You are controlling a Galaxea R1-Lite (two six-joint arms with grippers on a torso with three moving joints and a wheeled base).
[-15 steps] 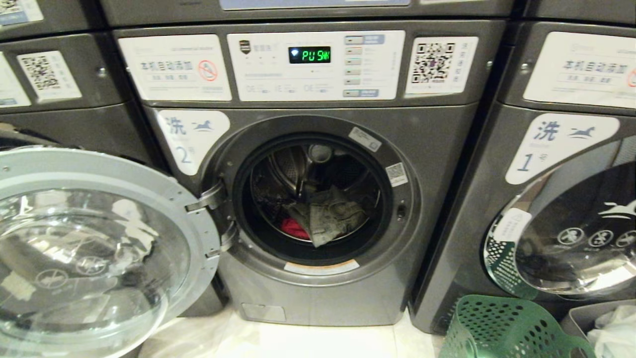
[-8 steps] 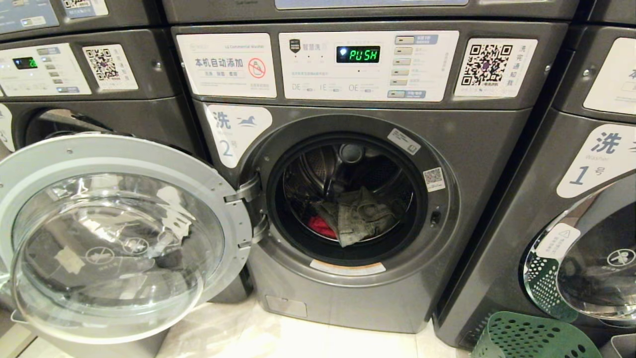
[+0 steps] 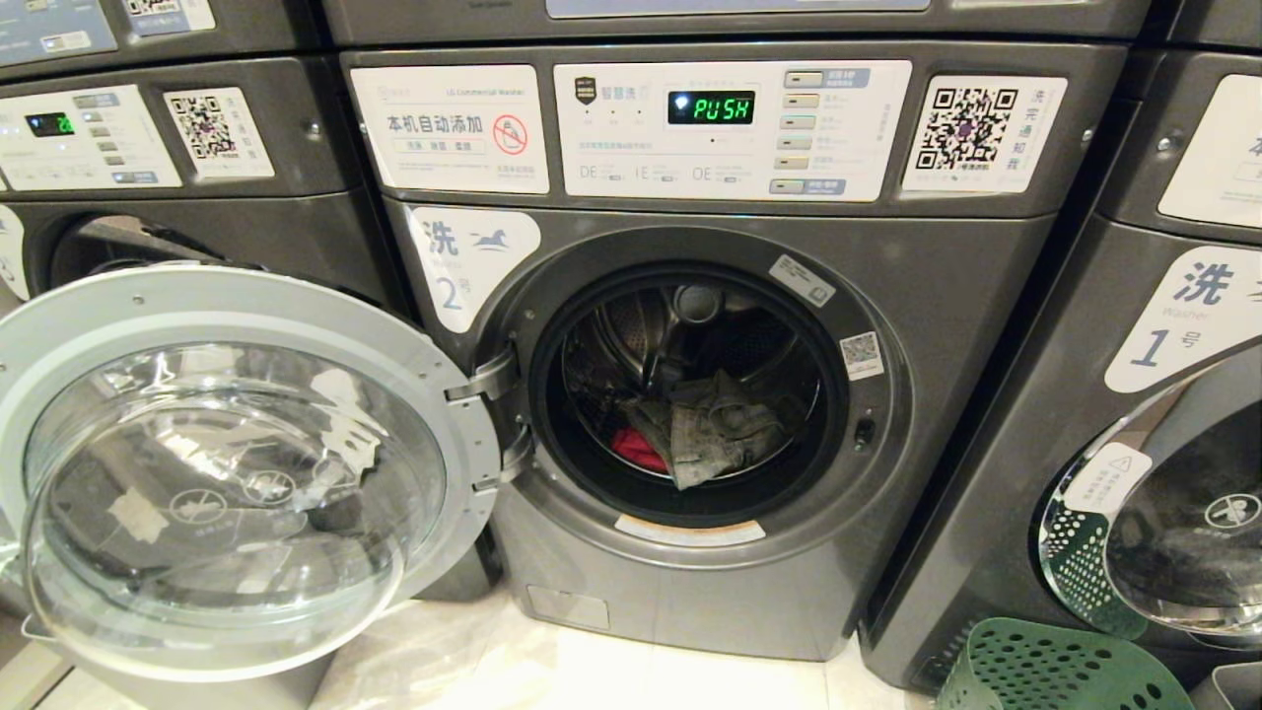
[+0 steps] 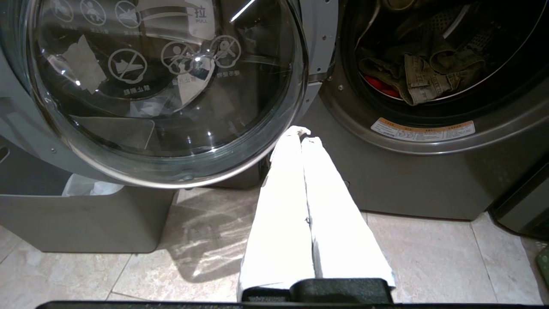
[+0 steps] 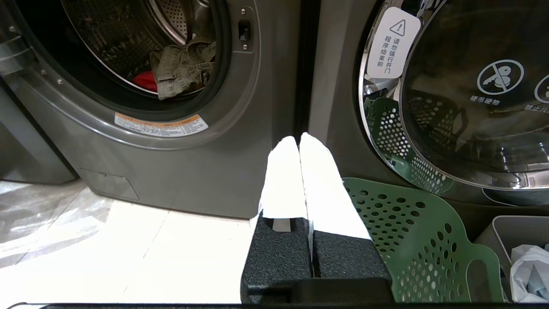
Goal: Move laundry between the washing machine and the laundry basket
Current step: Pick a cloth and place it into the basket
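Note:
The washing machine point(image 3: 966, 296) marked "2" stands in front of me with its round glass door point(image 3: 227, 473) swung wide open to the left. In the drum lies the laundry: a red piece point(image 3: 638, 450) partly under an olive-grey garment point(image 3: 710, 429). The green laundry basket point(image 3: 1060, 671) sits on the floor at the lower right, before the neighbouring machine. Neither arm shows in the head view. My left gripper point(image 4: 302, 134) is shut and empty, low before the door hinge. My right gripper point(image 5: 299, 139) is shut and empty, just left of the basket point(image 5: 420, 240).
Machine "1" point(image 3: 1163, 325) stands to the right with its door shut. A grey bin point(image 4: 85, 223) sits under the open door. Another grey bin point(image 5: 506, 231) with a white bag point(image 5: 529, 266) stands right of the basket. Pale floor tiles point(image 3: 631, 680) lie before the machine.
The whole head view shifted between one second and half a second ago, bringing machine "2" more to the centre-right. Since then nothing has moved.

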